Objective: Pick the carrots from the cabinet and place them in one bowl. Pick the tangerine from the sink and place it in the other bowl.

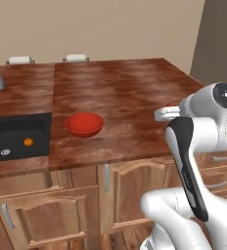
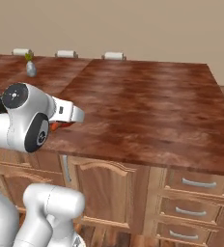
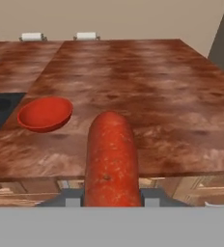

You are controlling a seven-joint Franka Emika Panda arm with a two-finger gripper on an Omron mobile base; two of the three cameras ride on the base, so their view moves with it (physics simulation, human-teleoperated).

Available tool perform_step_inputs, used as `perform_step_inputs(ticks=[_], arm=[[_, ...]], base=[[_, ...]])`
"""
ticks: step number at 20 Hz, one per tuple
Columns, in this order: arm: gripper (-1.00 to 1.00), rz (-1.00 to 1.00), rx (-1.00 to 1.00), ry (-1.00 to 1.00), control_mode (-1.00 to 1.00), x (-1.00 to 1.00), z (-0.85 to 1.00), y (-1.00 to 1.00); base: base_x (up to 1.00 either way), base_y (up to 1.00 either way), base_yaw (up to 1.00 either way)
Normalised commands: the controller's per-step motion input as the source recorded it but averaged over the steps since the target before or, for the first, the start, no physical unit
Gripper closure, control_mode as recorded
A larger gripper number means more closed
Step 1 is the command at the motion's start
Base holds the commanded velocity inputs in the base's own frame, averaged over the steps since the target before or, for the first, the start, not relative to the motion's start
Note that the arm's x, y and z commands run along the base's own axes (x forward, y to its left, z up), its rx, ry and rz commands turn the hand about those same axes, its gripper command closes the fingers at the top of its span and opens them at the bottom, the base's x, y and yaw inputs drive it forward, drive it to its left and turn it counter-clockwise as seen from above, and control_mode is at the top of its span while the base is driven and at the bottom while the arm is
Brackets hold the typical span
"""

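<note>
Carrot (image 3: 110, 159) clamped in my pincer (image 3: 111, 198), carrying toward red bowl (image 3: 45, 113) at ten o'clock.
Bowl empty; tangerine (image 1: 28, 142) sits in sink (image 1: 17, 128), not yet fetched.

The carrot (image 3: 110, 161) clamped in the gripper (image 3: 110, 201) sits between both fingertips and is cut off below by the grey band. Left of the gripper, the sink (image 1: 17, 136) runs off the picture's edge. In the right base view the arm covers most of the red bowl (image 2: 61, 126).
</note>
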Motion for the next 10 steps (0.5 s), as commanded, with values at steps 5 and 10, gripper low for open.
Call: perform_step_inputs(ticks=[5,10], arm=[[1.00,0.00,0.00,0.00,1.00,0.00,0.00,0.00],[1.00,0.00,0.00,0.00,1.00,0.00,0.00,0.00]], base=[[0.55,-0.01,0.21],[0.23,-0.13,0.05]])
